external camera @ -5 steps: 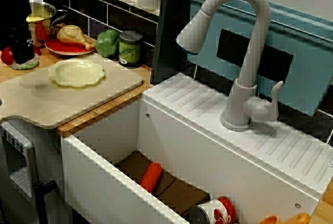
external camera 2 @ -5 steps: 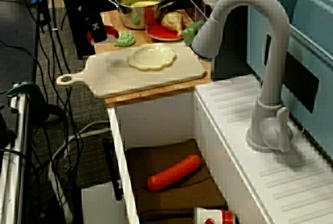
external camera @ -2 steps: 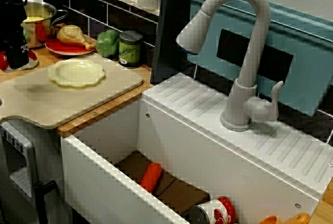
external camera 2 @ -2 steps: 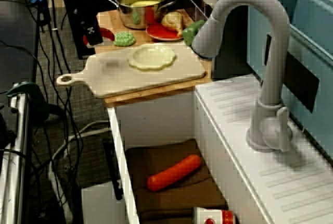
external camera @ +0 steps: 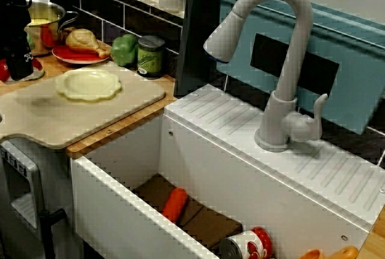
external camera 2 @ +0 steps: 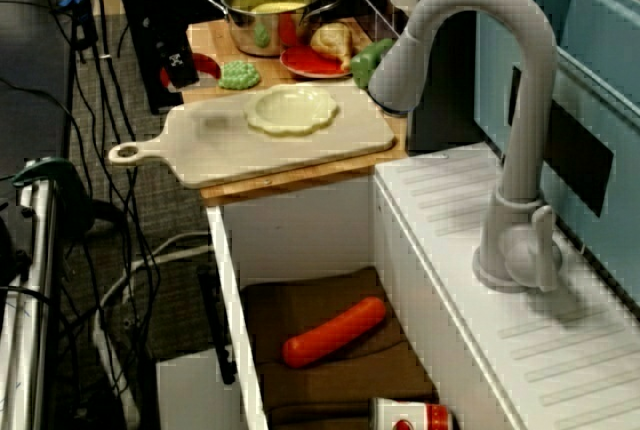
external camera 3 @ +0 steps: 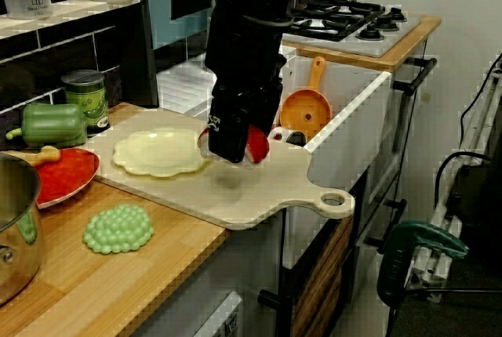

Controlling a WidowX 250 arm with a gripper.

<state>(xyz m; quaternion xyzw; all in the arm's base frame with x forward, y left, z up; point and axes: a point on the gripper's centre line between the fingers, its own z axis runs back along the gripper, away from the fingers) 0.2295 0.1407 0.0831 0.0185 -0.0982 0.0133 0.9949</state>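
Note:
My black gripper (external camera 3: 234,149) hangs a little above the beige cutting board (external camera 3: 259,188), near its handle end. It is shut on a rounded red object (external camera 3: 257,147) with a pale rim, which is lifted off the surface. From the sink side the gripper (external camera: 18,69) stands at the far left, with the red object (external camera: 37,64) showing beside its fingers. Along the counter from above, the gripper (external camera 2: 182,75) and the red object (external camera 2: 207,63) sit left of a green bumpy piece (external camera 2: 238,75). A pale yellow plate (external camera 3: 161,151) lies on the board beside the gripper.
A steel pot (external camera 2: 265,0), a red plate with a chicken piece (external camera: 81,54), a green pepper (external camera 3: 51,124) and a green can (external camera 3: 85,98) stand behind the board. The sink (external camera: 120,168) holds a red sausage (external camera 2: 333,332) and a can (external camera: 246,246). The grey faucet (external camera: 283,60) rises on the right.
Over the last second the gripper has shifted slightly with the red object in it. Since 0.4 s ago it has hardly moved.

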